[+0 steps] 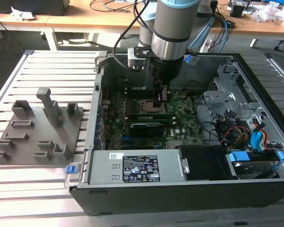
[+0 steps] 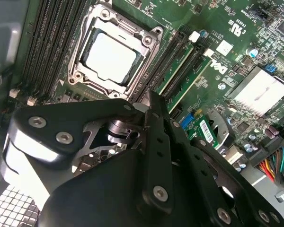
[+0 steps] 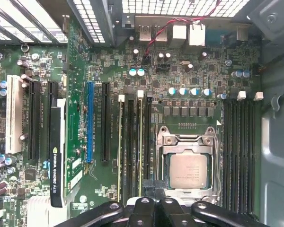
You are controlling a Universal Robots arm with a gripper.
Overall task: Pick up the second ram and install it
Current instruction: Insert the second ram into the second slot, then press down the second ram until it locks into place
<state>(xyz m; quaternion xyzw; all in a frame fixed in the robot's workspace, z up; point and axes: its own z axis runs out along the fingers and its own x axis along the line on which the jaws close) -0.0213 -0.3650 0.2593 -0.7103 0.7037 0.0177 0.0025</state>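
My gripper (image 1: 161, 98) reaches down into the open computer case, over the motherboard (image 1: 180, 125) beside the CPU socket (image 3: 189, 170). Two long thin green sticks sit upright in the memory slots next to that socket. The second ram (image 3: 141, 142) (image 2: 176, 70) is the one nearer the socket, and the other stick (image 3: 119, 146) (image 2: 190, 81) stands a slot further out. The gripper (image 2: 150, 97) (image 3: 151, 190) hangs with its fingers together near one end of the second ram, off to the socket's side of it. The tips do not touch the stick.
A dark graphics card (image 3: 57, 156) stands in a slot beyond the sticks. Several empty black memory slots (image 3: 239, 142) lie on the socket's other side. Case walls (image 1: 99, 90), the power supply (image 1: 132, 165) and cable bundles (image 1: 232, 132) hem the board in. A grey tray (image 1: 38, 132) lies outside, at the exterior view's left.
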